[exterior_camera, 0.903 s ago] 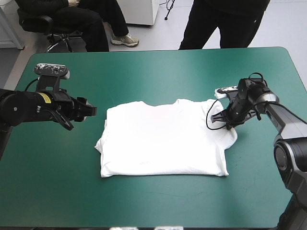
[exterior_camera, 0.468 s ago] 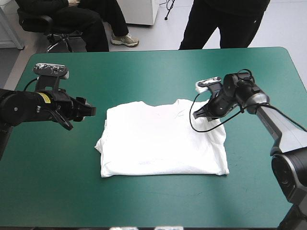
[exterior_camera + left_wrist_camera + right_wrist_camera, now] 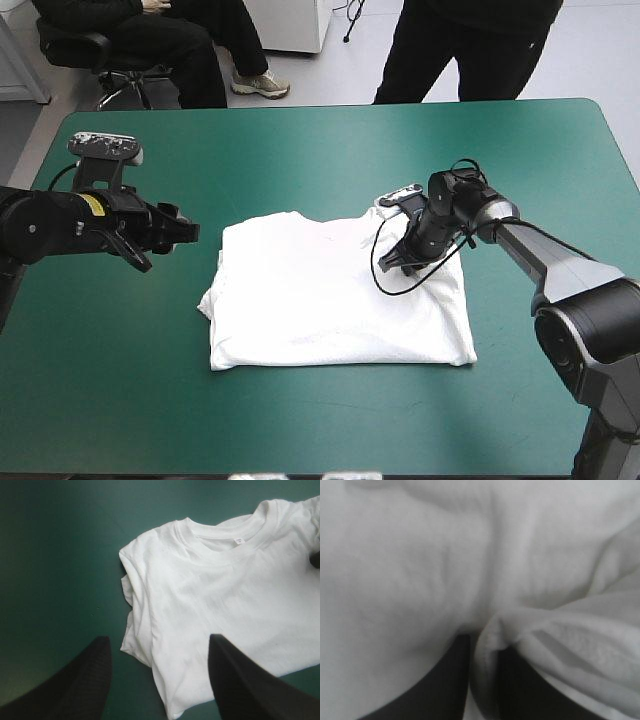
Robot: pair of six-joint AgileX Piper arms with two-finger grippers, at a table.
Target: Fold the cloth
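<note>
T-shirt (image 3: 330, 300) lies spread flat mid-counter (image 3: 300, 150), collar toward the far edge, left edge rumpled in layers. My right end effector (image 3: 400, 260) sits over the shirt's far right part. Its black fingers (image 3: 445, 680) are all but closed, with a fold of white fabric pinched between them. My left end effector (image 3: 188, 233) hangs over bare teal-green cover just left of the shirt, clear of it. Its fingers (image 3: 240, 680) stand wide apart and point toward the shirt.
</note>
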